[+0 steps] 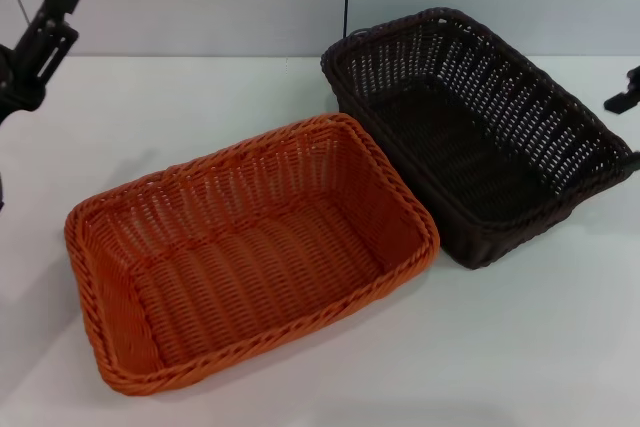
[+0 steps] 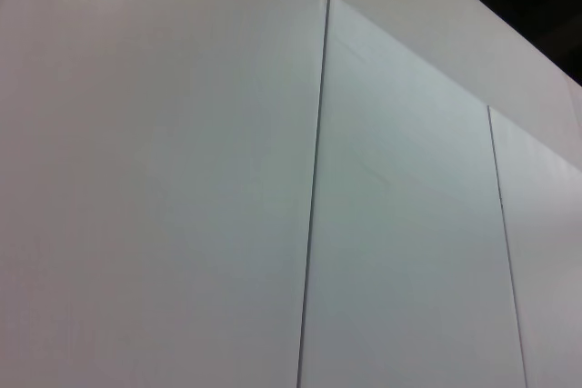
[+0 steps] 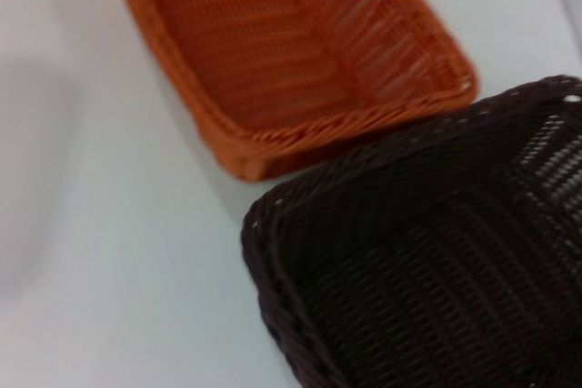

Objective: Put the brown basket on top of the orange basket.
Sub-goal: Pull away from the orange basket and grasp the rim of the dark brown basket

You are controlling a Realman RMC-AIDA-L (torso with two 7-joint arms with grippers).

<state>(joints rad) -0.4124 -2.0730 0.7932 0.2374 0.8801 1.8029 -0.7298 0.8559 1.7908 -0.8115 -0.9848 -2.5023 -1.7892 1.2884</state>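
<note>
the brown basket (image 1: 480,137) is seen on the table (image 1: 540,347) beside and touching the orange basket (image 1: 250,247), its far end by the right gripper (image 1: 625,97), which has not yet closed on it, while the left gripper (image 1: 45,22) is parked far off

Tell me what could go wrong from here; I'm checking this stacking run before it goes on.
1. The brown basket sits flat on the table, its near corner against the orange basket. Lifting it may drag the orange one across the table.
2. The right pincer is at the brown basket's far edge; a one-rim grip could let it swing.
3. The left pincer is raised far to the left, so nothing steadies the orange basket.
</note>
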